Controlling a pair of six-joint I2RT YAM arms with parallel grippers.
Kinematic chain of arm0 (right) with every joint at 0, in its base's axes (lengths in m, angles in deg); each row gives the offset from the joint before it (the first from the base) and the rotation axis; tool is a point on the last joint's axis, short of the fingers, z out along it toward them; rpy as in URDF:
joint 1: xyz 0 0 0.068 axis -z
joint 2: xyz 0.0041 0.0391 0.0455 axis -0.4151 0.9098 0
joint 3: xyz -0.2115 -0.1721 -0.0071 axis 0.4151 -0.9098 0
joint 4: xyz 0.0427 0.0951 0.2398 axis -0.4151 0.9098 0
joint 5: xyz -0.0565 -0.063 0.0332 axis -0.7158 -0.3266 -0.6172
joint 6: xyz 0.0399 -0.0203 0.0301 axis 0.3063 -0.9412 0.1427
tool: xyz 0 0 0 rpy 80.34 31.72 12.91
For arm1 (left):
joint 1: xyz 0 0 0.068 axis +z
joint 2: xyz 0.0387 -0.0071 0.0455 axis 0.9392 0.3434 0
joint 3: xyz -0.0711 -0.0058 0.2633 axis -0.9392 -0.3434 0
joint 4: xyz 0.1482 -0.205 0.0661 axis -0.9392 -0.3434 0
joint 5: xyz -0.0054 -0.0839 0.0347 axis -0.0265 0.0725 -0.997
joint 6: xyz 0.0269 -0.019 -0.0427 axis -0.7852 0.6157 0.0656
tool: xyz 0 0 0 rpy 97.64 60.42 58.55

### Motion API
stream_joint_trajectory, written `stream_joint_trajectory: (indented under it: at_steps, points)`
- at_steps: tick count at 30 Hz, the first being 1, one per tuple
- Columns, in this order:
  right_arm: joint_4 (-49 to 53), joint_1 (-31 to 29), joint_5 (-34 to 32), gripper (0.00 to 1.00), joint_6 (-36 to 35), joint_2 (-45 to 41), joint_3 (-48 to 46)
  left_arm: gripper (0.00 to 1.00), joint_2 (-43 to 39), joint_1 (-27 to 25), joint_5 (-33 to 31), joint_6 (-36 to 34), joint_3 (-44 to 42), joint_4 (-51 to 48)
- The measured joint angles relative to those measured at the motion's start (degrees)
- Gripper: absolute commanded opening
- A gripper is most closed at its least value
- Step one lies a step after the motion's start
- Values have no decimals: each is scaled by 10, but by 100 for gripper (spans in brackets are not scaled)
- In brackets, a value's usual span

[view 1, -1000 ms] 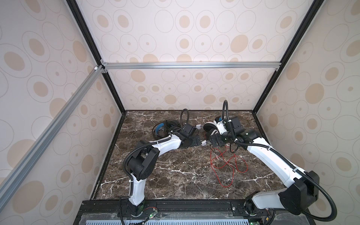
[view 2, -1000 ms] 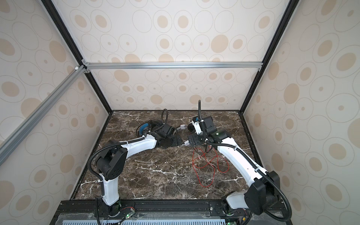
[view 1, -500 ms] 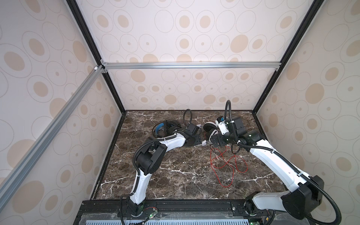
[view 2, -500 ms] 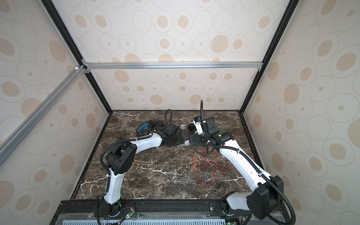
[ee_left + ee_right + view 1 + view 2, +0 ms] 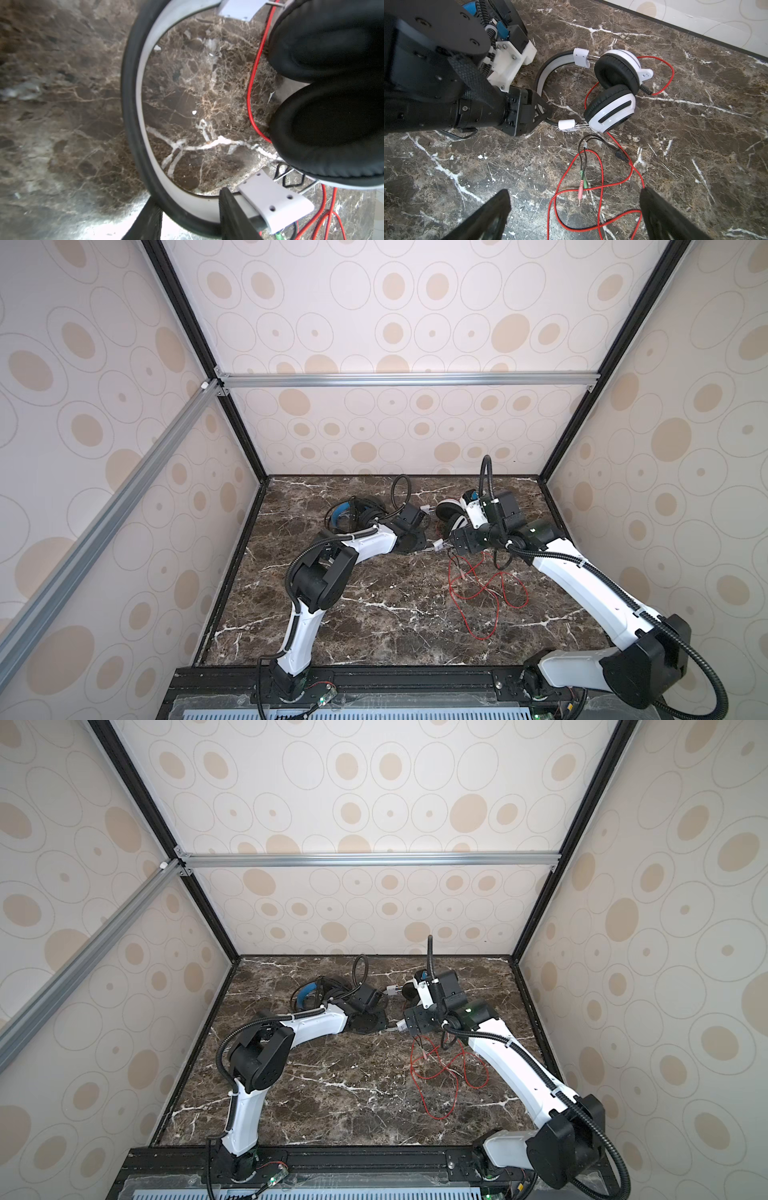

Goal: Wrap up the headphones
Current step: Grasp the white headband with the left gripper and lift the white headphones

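Marble tabletop (image 5: pixel 695 166) carries the white headset (image 5: pixel 614 110); our left claw (image 5: pixel 187 199) straddles its headband (image 5: pixel 135 93), partly closed, grip we cannot confirm. Our right claw (image 5: pixel 575 192), wide open and empty, hovers above the headset's loose red cord (image 5: pixel 672 71), which we should gather next.

white l arm (image 5: pixel 370 545), r arm (image 5: pixel 582 585), black joints/cables, black l claw (image 5: pixel 188 197), r claw (image 5: pixel 575 192)

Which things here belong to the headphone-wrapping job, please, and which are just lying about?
Job: white headset, red cord, left gripper astride the white headband, right gripper.
Just there: black headset, marble tabletop, patterned walls.
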Motion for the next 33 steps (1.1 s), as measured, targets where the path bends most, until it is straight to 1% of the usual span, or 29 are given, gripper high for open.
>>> stream_joint_trajectory:
  at_steps: [5, 6, 7, 12, 14, 18, 19, 26, 29, 33]
  points:
    - [0, 0, 0, 100, 0, 0, -2, 34, 2, -1, -3, 0, 1, -1]
    - [0, 1, -1, 100, 0, 0, -2, 29, 2, -1, -3, 1, 1, -1]
    - [0, 1, -2, 100, 0, 0, -2, 27, 2, -1, -3, 2, 1, -1]
    - [0, 4, -2, 100, 0, 0, -2, 21, 2, -1, -9, 4, 2, 0]
    - [0, 4, -2, 100, 0, 0, -2, 17, 2, -1, -14, 4, 2, 0]
    - [0, 5, -4, 100, 0, -1, -2, 2, 2, -1, -23, 4, 10, 1]
    - [0, 5, -4, 100, 0, -2, -2, 0, 1, -1, -26, 2, 14, 1]
    - [21, 10, -4, 100, 0, -5, 15, 0, -23, -6, -29, -17, 18, -39]
    - [25, 13, -4, 100, 0, -5, 37, 0, -63, -7, -29, -17, -9, -38]
    - [25, 14, -2, 100, 3, -6, 49, 0, -145, -7, -31, -17, -65, -44]
